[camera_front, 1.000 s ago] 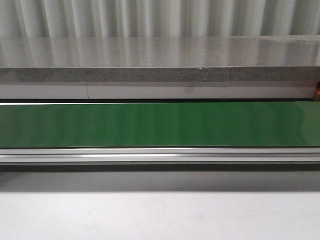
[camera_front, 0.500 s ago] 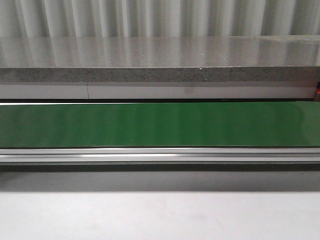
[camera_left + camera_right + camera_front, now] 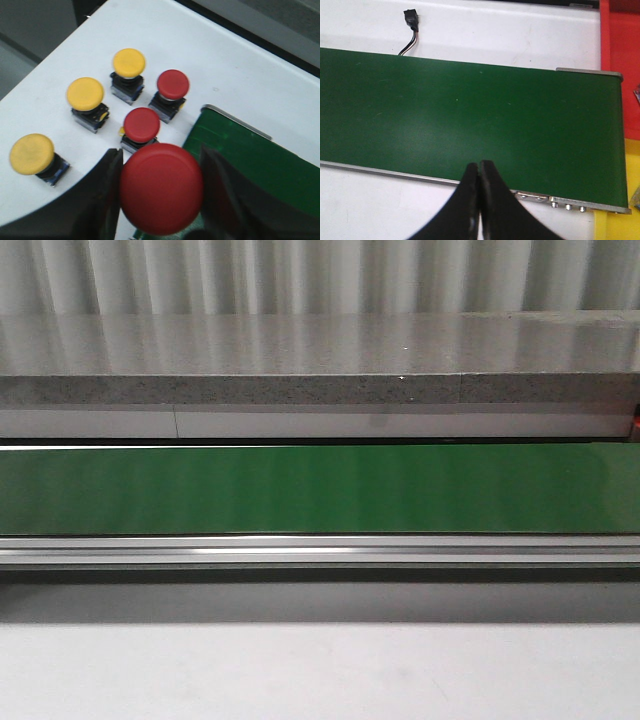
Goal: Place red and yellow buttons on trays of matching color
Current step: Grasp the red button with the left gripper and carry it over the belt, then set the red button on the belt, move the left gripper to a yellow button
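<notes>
In the left wrist view my left gripper [image 3: 161, 187] is shut on a red button [image 3: 161, 189] and holds it above the table by the end of the green belt [image 3: 250, 160]. On the white table beyond it stand two red buttons [image 3: 142, 125] [image 3: 172, 85] and three yellow buttons [image 3: 129, 63] [image 3: 85, 94] [image 3: 31, 154]. In the right wrist view my right gripper [image 3: 480, 167] is shut and empty over the belt's near rail. A red tray [image 3: 620, 30] and a yellow tray [image 3: 632, 165] show at that view's edge. No gripper shows in the front view.
The green conveyor belt [image 3: 320, 490] crosses the front view, with an aluminium rail [image 3: 320, 552] before it and a grey stone ledge [image 3: 320, 388] behind. A black connector on a wire [image 3: 411, 20] lies on the table beyond the belt in the right wrist view.
</notes>
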Tool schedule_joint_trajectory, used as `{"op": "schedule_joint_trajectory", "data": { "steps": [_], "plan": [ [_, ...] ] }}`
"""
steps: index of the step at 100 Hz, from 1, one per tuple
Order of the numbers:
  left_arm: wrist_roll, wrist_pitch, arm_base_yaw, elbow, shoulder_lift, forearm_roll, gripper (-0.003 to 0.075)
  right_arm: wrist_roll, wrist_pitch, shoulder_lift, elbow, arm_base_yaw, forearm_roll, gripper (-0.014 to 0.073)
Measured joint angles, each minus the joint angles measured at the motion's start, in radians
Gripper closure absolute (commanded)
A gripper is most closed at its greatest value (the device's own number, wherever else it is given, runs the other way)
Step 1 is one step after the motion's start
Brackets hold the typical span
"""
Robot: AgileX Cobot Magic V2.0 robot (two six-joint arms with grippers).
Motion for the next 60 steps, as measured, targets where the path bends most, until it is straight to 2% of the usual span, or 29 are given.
{"op": "schedule_joint_trajectory", "data": {
  "steps": [24, 60],
  "plan": [
    [0.039, 0.025, -0.151, -0.050, 0.049, 0.000, 0.0740, 0.000, 0.000, 0.000, 0.000, 0.000, 0.000, 0.0661],
    [0.043, 0.030, -0.179, -0.070, 0.207, 0.000, 0.0739, 0.000, 0.000, 0.000, 0.000, 0.000, 0.000, 0.0661]
  ]
}}
